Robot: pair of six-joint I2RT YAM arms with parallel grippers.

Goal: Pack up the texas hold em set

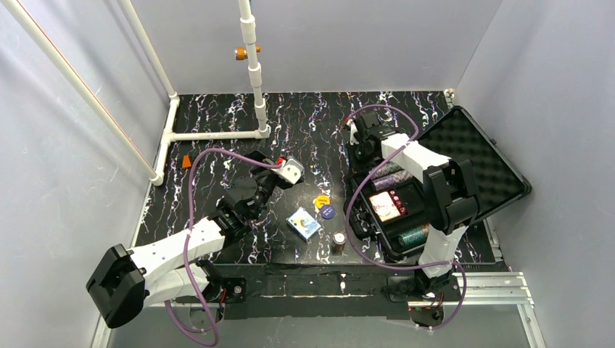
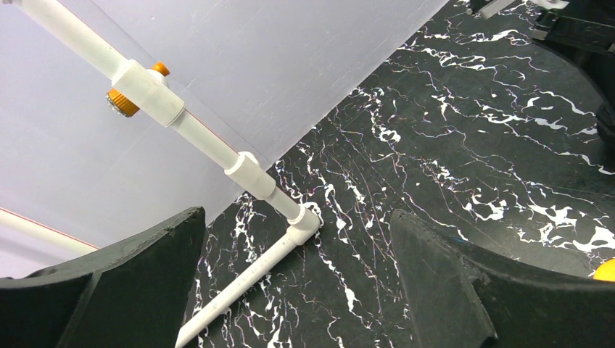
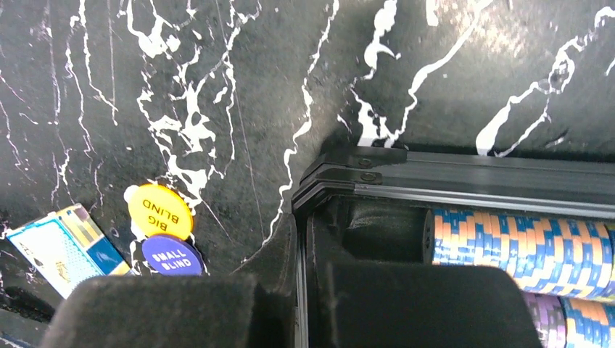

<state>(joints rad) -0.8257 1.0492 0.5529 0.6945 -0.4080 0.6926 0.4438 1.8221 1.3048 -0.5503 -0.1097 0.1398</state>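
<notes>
The black poker case lies open at 3 o'clock on the marbled tabletop, its foam-lined lid tilted back toward 2 o'clock. Rows of chips lie in its tray, with a red card deck among them. The right fingers are closed on the rim wall of the case, at the corner nearest the buttons. Outside the case, near the tabletop's middle, lies the blue card deck. At its 1 o'clock sit the yellow Big Blind button and the blue Small Blind button, touching each other. At the deck's 4 o'clock stands what looks like a short chip stack. The left fingers are spread wide and hold nothing, at the deck's 12 o'clock, with only tabletop and a white pipe frame showing between them
</notes>
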